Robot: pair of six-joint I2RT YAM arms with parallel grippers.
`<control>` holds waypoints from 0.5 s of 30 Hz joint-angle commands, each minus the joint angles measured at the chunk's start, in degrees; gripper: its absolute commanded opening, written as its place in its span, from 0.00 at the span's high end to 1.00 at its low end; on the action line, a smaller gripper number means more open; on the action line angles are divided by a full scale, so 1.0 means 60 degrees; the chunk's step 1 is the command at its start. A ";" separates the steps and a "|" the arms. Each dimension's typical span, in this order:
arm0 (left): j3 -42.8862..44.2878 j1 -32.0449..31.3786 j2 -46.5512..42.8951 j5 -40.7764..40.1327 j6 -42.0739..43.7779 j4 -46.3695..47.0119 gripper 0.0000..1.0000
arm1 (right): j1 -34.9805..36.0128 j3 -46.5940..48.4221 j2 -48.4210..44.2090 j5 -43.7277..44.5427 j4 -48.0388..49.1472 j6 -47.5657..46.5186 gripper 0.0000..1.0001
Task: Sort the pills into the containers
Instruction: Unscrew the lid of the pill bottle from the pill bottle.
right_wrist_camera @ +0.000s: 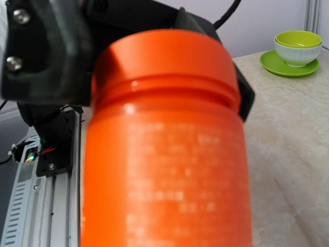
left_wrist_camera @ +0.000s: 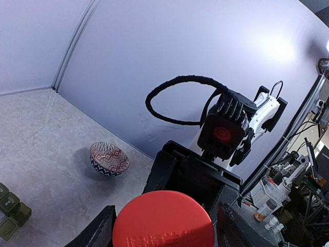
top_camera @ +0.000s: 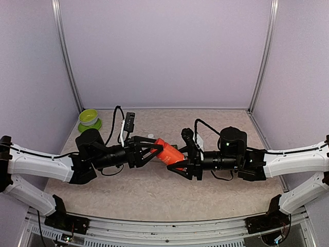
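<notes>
An orange pill bottle (top_camera: pixel 168 153) hangs sideways above the table's middle, between both arms. My right gripper (top_camera: pixel 179 163) is shut on its body, which fills the right wrist view (right_wrist_camera: pixel 164 164) and hides that gripper's own fingers. My left gripper (top_camera: pixel 154 150) meets the bottle's cap end. In the left wrist view the round cap (left_wrist_camera: pixel 163 221) sits between the two black fingers (left_wrist_camera: pixel 100 231), which press in at both sides. The containers (left_wrist_camera: pixel 10 212), small dark green boxes, lie on the table at the lower left. No pills show.
A red-and-blue patterned bowl (left_wrist_camera: pixel 109 158) stands on the table near the right wall. A lime-green bowl on a green saucer (top_camera: pixel 88 118) sits at the back left corner. A black device with a cable (top_camera: pixel 129 122) is mounted on the left arm.
</notes>
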 commanded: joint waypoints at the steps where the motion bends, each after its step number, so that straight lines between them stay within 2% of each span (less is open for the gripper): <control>1: -0.0097 0.0037 -0.0094 0.0126 -0.0049 0.0501 0.40 | -0.0092 -0.0069 -0.0232 0.0011 0.0264 -0.0045 0.71; 6: -0.0104 0.0073 -0.0093 0.0216 -0.0115 0.0526 0.58 | -0.0092 -0.0063 -0.0266 -0.0011 0.0264 -0.0135 0.71; 11: -0.0081 0.0200 -0.0095 0.0236 -0.0644 0.0484 0.57 | -0.0092 -0.0137 -0.0248 0.0011 0.0189 -0.0530 0.71; 15: 0.0126 0.0245 -0.0117 0.0039 -0.1032 -0.0143 0.57 | -0.0092 -0.0353 -0.0277 0.0282 0.0242 -0.0947 0.71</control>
